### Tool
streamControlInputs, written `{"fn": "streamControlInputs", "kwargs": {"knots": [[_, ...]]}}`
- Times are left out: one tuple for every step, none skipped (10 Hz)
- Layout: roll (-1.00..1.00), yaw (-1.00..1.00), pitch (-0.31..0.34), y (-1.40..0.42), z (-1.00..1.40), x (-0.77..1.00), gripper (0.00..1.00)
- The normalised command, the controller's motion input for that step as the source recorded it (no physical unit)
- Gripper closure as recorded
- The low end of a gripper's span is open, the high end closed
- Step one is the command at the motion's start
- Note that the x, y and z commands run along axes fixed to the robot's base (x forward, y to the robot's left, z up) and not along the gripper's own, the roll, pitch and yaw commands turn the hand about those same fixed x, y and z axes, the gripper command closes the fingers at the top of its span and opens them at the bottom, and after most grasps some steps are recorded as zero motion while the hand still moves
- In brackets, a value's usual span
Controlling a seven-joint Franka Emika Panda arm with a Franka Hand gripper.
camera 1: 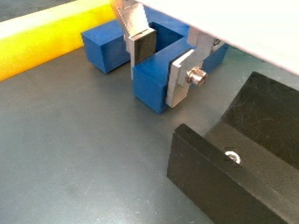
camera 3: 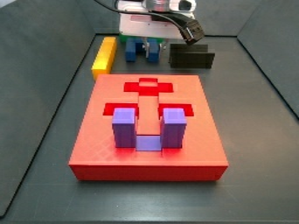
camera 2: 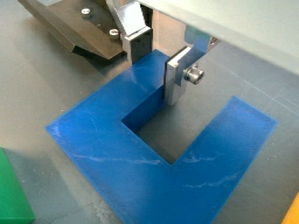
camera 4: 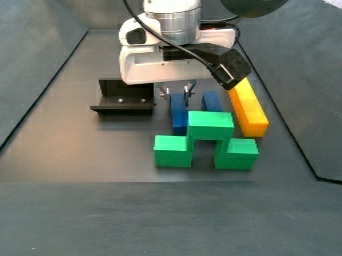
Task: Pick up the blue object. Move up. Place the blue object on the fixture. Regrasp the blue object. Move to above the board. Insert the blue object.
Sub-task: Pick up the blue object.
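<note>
The blue object (camera 1: 149,87) is a dark blue U-shaped block on the grey floor, beside the yellow bar. It also shows in a wrist view (camera 2: 117,149) and in both side views (camera 3: 145,51) (camera 4: 179,112). My gripper (camera 1: 160,61) straddles one of its prongs, one finger inside the slot and one on the outer face, closing on that prong; it also shows in a wrist view (camera 2: 158,61). The black fixture (camera 1: 233,166) stands close beside the block (camera 3: 193,58) (camera 4: 123,100). The red board (camera 3: 105,149) lies in front.
A purple U-shaped block (camera 3: 122,122) sits in the board's recess. The long yellow bar (camera 3: 105,54) lies beside the blue object and shows in a wrist view (camera 1: 41,39). A green block (camera 4: 207,135) stands just by the blue object. Dark walls enclose the floor.
</note>
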Motion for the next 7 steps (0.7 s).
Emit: {"fn": "streamControlInputs", "kwargs": {"knots": [[0.00, 0.00, 0.000, 0.00, 0.00, 0.00, 1.00], [0.00, 0.00, 0.000, 0.00, 0.00, 0.00, 1.00], [0.00, 0.00, 0.000, 0.00, 0.00, 0.00, 1.00], [0.00, 0.00, 0.000, 0.00, 0.00, 0.00, 1.00], [0.00, 0.00, 0.000, 0.00, 0.00, 0.00, 1.00], [0.00, 0.00, 0.000, 0.00, 0.00, 0.00, 1.00], [0.00, 0.00, 0.000, 0.00, 0.00, 0.00, 1.00]]}}
